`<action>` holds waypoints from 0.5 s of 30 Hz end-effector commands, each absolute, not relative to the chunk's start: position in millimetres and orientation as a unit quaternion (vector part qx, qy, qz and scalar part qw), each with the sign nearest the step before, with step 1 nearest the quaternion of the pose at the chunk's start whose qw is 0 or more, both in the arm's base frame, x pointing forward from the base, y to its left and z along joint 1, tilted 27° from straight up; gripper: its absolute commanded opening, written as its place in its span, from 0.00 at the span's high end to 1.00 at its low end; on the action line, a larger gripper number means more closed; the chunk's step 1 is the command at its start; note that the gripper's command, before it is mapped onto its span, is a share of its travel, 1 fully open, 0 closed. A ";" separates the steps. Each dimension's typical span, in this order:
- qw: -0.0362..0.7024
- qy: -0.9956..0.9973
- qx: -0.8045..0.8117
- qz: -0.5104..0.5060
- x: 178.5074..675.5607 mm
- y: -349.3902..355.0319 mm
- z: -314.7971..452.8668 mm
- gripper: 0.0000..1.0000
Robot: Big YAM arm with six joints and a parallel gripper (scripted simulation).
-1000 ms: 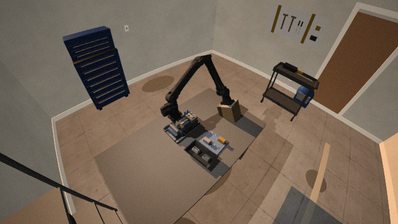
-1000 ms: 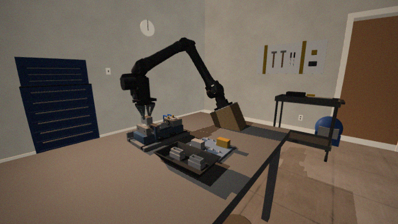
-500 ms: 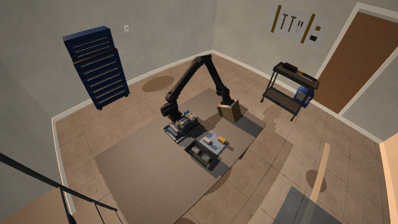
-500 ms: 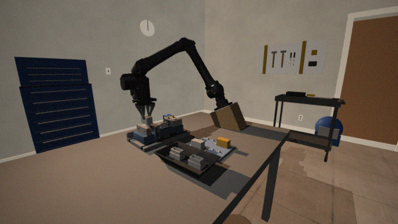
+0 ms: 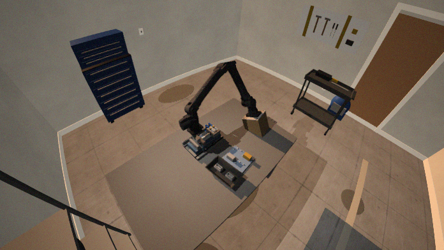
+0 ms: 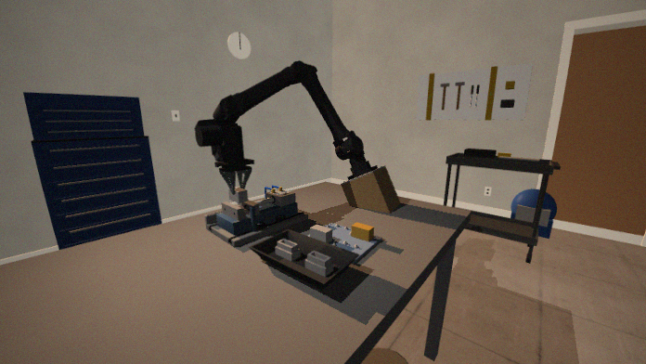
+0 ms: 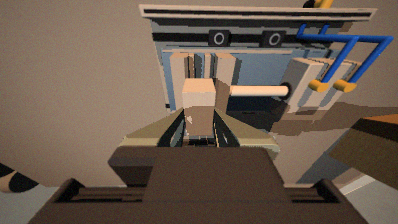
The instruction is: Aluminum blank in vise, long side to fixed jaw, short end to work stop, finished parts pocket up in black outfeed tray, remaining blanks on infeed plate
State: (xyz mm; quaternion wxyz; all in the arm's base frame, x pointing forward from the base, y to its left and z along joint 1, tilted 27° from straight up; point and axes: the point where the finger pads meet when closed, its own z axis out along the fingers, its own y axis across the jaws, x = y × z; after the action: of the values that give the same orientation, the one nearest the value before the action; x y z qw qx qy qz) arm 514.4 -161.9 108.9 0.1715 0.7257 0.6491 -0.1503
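My gripper (image 6: 236, 182) is shut on a gray aluminum blank (image 6: 239, 195) and holds it from above, low over the open vise (image 6: 256, 211). In the wrist view the blank (image 7: 199, 102) sits between my fingers, over the two low bars (image 7: 204, 67). The work stop rod (image 7: 259, 90) lies just to its right. The jaw with blue hoses (image 7: 314, 82) is farther right. I cannot tell whether the blank touches the bars. Two finished parts (image 6: 288, 249) (image 6: 319, 263) lie pocket up in the black outfeed tray (image 6: 303, 257). A gray blank (image 6: 321, 233) and a yellow brass blank (image 6: 362, 230) lie on the infeed plate (image 6: 348, 238).
The arm's base block (image 6: 370, 189) stands behind the infeed plate. The tray and plate sit close together, right of the vise. The table's edge (image 6: 445, 246) runs along the right. A black cart (image 6: 501, 181) and a blue tool cabinet (image 6: 90, 162) stand off the table.
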 end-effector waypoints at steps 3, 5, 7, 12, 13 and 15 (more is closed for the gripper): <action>0.195 0.642 0.730 -0.132 523.3 -168.2 133.2 1.00; 0.193 0.641 0.731 -0.133 521.5 -169.3 131.6 1.00; 0.193 0.641 0.731 -0.133 521.5 -169.3 131.6 1.00; 0.189 0.640 0.732 -0.136 516.8 -171.0 127.6 1.00; 0.189 0.640 0.732 -0.136 516.4 -171.3 127.4 1.00; 0.191 0.639 0.733 -0.135 517.4 -172.3 128.7 1.00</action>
State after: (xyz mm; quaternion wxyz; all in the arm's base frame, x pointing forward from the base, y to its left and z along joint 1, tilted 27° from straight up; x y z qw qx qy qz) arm 512.2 -163.4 106.1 0.1703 0.7267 0.6480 -0.1513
